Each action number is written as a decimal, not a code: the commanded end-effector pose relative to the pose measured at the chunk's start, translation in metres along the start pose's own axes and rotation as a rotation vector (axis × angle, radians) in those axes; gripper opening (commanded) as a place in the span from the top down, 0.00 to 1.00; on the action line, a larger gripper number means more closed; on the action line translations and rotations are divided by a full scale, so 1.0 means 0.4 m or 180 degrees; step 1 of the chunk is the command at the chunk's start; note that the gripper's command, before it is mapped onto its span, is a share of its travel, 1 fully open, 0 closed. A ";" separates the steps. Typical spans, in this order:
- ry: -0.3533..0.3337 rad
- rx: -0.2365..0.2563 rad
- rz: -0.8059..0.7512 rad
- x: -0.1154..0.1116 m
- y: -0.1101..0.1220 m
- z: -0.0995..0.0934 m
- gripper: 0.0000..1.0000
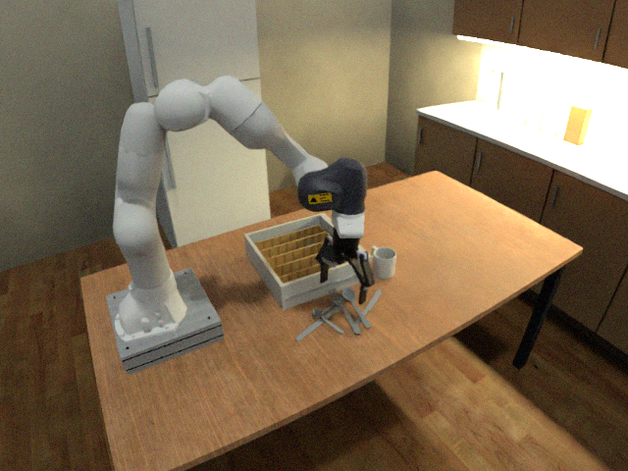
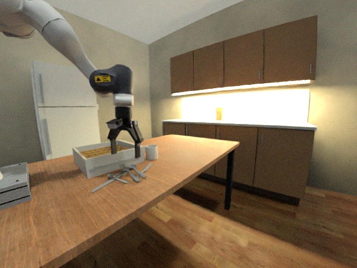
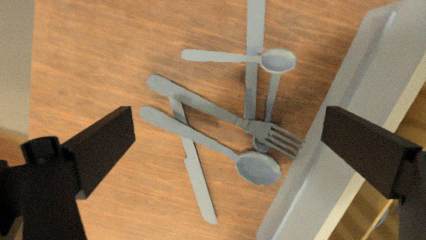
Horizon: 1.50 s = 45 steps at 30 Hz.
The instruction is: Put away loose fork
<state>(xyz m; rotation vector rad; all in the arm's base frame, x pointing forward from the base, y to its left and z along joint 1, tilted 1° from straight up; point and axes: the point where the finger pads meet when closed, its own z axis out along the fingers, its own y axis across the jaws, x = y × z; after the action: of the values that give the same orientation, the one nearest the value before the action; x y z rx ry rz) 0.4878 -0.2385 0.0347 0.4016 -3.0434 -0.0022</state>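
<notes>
The loose fork lies flat on the table in a pile of grey cutlery, its tines toward the white tray's front wall. In the wrist view it lies over a spoon, a knife and other pieces. My gripper is open and empty. It hangs above the pile, just in front of the tray, with one finger over the tray's wall. The tray's wooden dividers show in the top view; I cannot make out the forks in its slots.
A white mug stands on the table right of the tray, close to my gripper. A second spoon and another knife lie in the pile. My arm's base is at the table's left end.
</notes>
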 end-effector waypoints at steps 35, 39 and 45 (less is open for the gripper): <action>-0.0104 0.0041 -0.2293 -0.018 -0.007 0.010 0.00; -0.0112 0.0051 -0.2504 -0.021 -0.008 0.010 0.00; -0.0125 0.0067 -0.2822 -0.024 -0.008 0.011 0.00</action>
<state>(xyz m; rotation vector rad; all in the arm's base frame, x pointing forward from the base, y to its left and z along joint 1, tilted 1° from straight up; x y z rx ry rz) 0.4960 -0.2377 0.0297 1.4858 -2.7239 -0.0215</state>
